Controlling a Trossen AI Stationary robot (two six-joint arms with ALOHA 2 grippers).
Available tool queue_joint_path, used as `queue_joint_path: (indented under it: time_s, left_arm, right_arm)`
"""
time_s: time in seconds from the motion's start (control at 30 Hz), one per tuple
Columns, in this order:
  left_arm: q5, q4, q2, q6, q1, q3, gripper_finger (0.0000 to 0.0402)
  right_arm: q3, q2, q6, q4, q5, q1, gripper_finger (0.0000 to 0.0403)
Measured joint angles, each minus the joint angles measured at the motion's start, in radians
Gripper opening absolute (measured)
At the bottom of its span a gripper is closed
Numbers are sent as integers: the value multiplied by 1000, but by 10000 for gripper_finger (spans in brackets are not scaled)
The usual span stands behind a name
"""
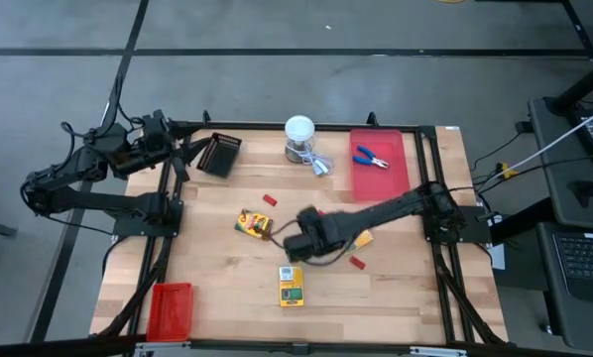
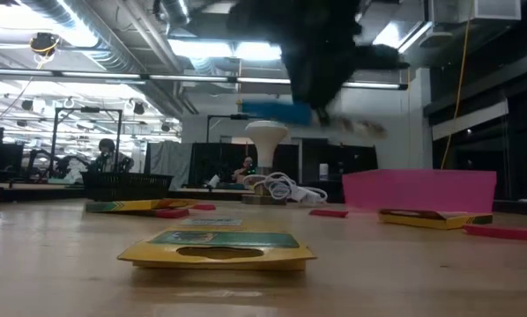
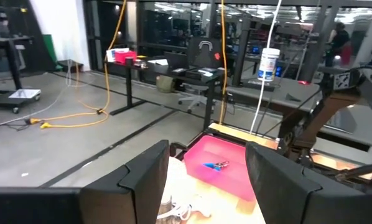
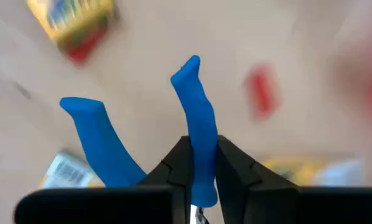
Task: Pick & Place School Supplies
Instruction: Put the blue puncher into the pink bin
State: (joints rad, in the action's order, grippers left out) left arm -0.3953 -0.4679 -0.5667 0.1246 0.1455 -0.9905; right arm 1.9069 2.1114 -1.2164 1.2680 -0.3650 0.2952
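Big open workshop kind of space: grey concrete floor (image 1: 277, 30), exposed ducts and strip lights (image 2: 202, 48) overhead, black desks (image 3: 148, 65) along dark glass walls, orange cable (image 3: 80, 115) trailing across.

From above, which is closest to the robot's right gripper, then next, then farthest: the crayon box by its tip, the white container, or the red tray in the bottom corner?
From the right gripper:
1. Crayon box, just left of it.
2. White container, at the table's far edge.
3. Red tray, near-left corner.
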Motion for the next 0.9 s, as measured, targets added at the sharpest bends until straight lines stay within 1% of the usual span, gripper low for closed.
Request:
queue_joint_path:
  time_s: [0.03,0.1,0.17,0.23,0.3,0.33,0.4,0.43,0.5,0.63,0.83,0.9]
  left_arm:
    - [-8,0,-1,1,0,0,210]
    - [-22,0,-2,4,0,0,210]
    - [-37,0,-2,9,0,0,210]
    - [-53,0,-2,11,0,0,210]
    - [-68,0,-3,20,0,0,210]
    - [-77,0,-3,28,0,0,210]
    - [-99,1,-2,36,0,0,210]
    - [-109,0,-3,41,0,0,210]
    - [-133,1,-2,45,0,0,210]
    - [-187,1,-4,45,0,0,210]
    - [-262,6,-10,30,0,0,210]
    - [-281,7,-15,30,0,0,210]
  right_arm:
    - [42,-1,84,45,-42,-18,43]
    - [109,-2,312,128,-113,-62,43]
    - [161,-1,535,222,-148,-119,43]
    - [189,-4,693,307,-142,-189,43]
    - [169,-31,833,291,-101,-257,43]
    - [149,-58,889,286,-82,-289,43]
    - [115,-111,944,307,-73,-345,43]
    - [82,-148,964,301,-61,-380,43]
    - [-2,-218,1008,290,1,-453,43]
    - [-188,-376,1066,270,66,-594,43]
    - [-518,-590,1270,17,286,-731,43]
    - [-608,-625,1328,-28,322,-756,43]
